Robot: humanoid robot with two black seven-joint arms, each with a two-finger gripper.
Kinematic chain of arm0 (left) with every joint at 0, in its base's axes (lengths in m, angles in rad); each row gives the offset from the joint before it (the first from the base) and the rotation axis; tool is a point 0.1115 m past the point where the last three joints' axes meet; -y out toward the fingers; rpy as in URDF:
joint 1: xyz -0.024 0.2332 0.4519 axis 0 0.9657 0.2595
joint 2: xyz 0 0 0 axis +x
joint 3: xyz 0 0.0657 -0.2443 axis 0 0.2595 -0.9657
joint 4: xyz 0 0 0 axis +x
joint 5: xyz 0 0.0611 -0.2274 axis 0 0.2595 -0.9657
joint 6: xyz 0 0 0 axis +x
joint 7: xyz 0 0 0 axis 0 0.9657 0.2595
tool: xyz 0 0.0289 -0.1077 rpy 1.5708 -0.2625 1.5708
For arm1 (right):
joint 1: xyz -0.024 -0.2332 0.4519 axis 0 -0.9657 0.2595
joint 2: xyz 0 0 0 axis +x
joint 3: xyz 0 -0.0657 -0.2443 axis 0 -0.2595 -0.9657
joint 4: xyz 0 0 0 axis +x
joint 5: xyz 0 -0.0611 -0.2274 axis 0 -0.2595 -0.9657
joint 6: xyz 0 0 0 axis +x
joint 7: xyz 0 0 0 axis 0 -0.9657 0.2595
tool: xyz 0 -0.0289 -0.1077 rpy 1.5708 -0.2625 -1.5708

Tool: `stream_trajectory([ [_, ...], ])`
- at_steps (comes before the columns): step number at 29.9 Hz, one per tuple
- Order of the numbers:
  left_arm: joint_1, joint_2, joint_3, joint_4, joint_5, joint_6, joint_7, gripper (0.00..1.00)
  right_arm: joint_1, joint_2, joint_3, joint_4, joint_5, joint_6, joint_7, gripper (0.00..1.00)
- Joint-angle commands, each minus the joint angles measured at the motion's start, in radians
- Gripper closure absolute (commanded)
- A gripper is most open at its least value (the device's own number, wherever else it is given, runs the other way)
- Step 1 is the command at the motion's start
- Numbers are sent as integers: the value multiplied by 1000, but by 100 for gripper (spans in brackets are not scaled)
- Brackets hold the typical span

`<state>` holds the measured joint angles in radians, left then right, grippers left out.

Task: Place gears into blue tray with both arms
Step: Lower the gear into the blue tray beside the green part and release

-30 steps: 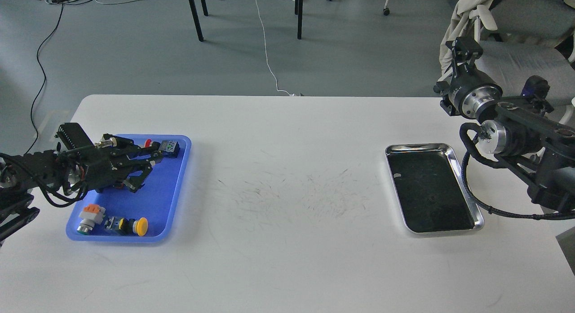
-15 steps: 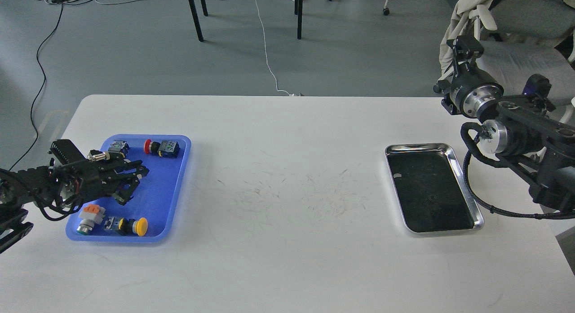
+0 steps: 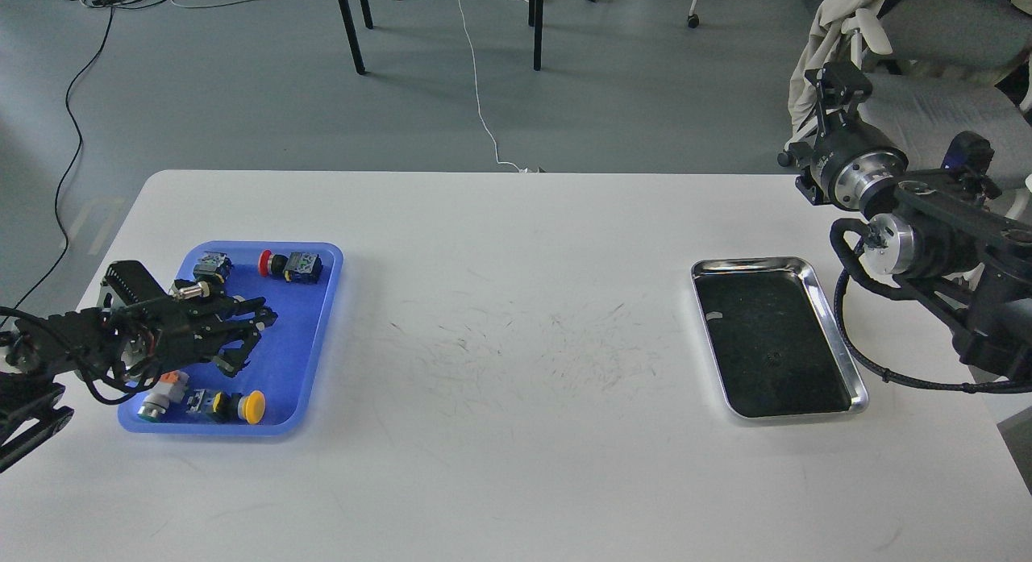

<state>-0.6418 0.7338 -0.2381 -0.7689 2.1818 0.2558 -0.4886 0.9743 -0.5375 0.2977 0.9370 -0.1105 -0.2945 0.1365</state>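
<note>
The blue tray lies at the table's left and holds several coloured-cap push-button switches. My left gripper hovers over the tray's middle, pointing right. Its fingers are spread open and I see nothing between them. My right gripper is raised beyond the table's far right corner; it is small and seen end-on, so its fingers cannot be told apart. No gears can be made out in either tray; they are too small or hidden.
A shiny steel tray with a dark inside lies at the right, below my right arm. In the blue tray are a red-cap switch, a yellow-cap switch and a grey-and-orange one. Table legs, cables and a chair stand beyond the far edge.
My left gripper has drawn back from the blue tray's far end near the red-cap switch to over its middle. The right arm has barely shifted.
</note>
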Motion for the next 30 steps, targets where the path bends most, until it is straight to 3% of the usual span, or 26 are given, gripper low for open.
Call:
stream_trajectory([
  [1,1,-1,2,8,0,2,0,84,0,1,1,-1,0,0,0,1],
  [7,1,1,5,6,0,3,0,75,1,-1,0,-1,0,0,0,1],
  [26,-1,16,5,3,-33,7,0,65,0,-2,1,0,0,-2,2,1],
  [30,-12,21,-6,-3,-134,2,0,49,0,-12,1,0,0,-2,0,1],
])
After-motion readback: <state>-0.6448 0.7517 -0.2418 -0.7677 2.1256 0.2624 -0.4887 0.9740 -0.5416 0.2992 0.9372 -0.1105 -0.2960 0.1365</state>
